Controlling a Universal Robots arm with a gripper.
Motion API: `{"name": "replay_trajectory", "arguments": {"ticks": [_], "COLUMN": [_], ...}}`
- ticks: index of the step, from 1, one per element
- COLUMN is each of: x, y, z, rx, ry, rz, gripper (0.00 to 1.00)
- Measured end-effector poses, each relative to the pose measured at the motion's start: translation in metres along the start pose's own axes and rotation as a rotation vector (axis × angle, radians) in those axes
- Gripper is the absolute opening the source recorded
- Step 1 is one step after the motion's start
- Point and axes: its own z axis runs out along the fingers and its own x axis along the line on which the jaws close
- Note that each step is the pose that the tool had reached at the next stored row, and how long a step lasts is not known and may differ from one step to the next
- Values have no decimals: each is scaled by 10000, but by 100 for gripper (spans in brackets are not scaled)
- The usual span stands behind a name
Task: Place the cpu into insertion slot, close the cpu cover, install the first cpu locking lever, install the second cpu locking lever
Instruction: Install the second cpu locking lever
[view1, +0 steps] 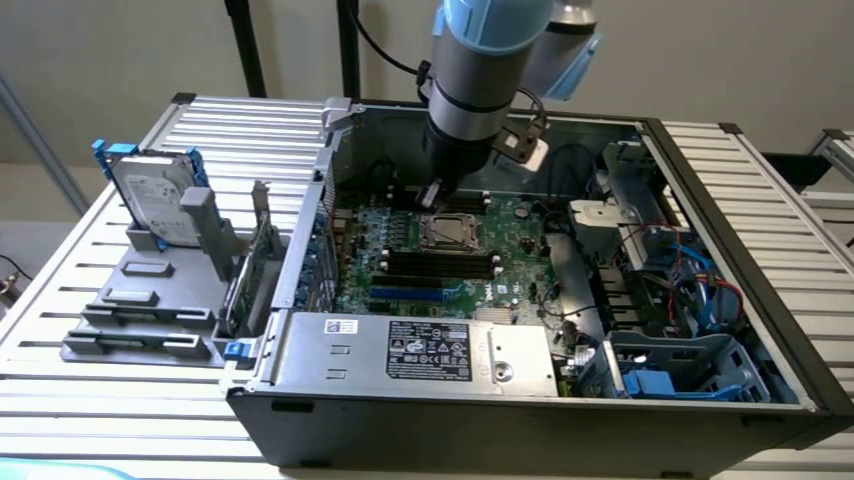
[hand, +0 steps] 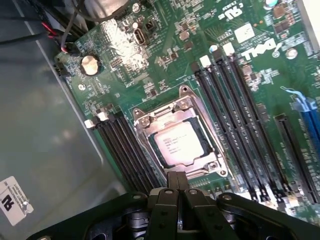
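Note:
The cpu lies flat in the insertion slot on the green motherboard, its silvery top showing through the window of the cpu cover, which is folded down over it. My gripper hovers just above the socket's edge with its black fingers pressed together and nothing between them. In the exterior view the arm reaches down into the open computer case, with the gripper just behind the socket. I cannot make out how the locking levers stand.
Black memory slots flank the socket on both sides. Around the board are the case walls, a power supply at the front, cables and a blue drive cage on the exterior view's right. A hard drive stands in a grey rack outside the case.

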Motion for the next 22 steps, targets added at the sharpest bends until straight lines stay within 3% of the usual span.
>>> {"name": "replay_trajectory", "arguments": {"ticks": [9, 15, 22], "x": [-255, -388, -406], "y": [26, -57, -89], "z": [-116, -126, -136], "rx": [-12, -14, -25], "ry": [-21, -26, -20], "rz": [3, 2, 8], "gripper": [11, 11, 11]}}
